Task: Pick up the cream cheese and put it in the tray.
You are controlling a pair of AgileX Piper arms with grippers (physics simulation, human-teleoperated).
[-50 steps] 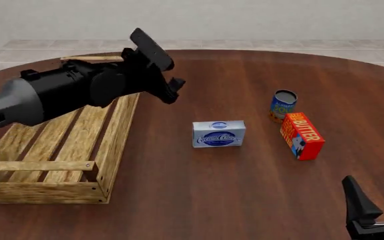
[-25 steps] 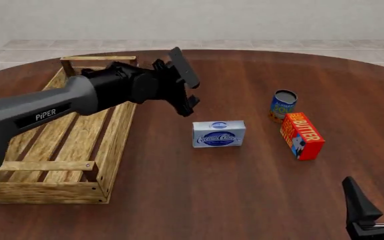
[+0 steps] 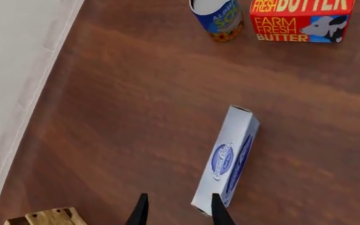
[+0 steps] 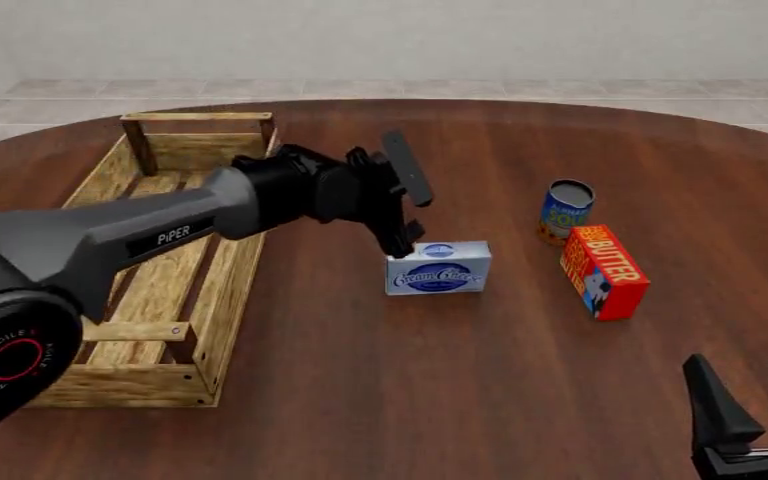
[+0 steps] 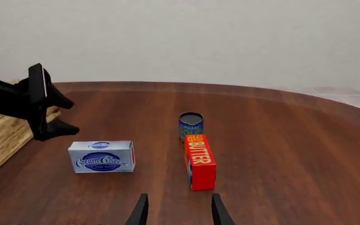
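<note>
My left jaws (image 4: 408, 228) stand open beside the near-left end of the cream cheese (image 4: 438, 267), not yet gripping; the right jaws (image 4: 755, 412) wait open, low and apart. The box sits on the table, so grasp, lift and carry to the tray (image 4: 144, 300) all remain.
</note>
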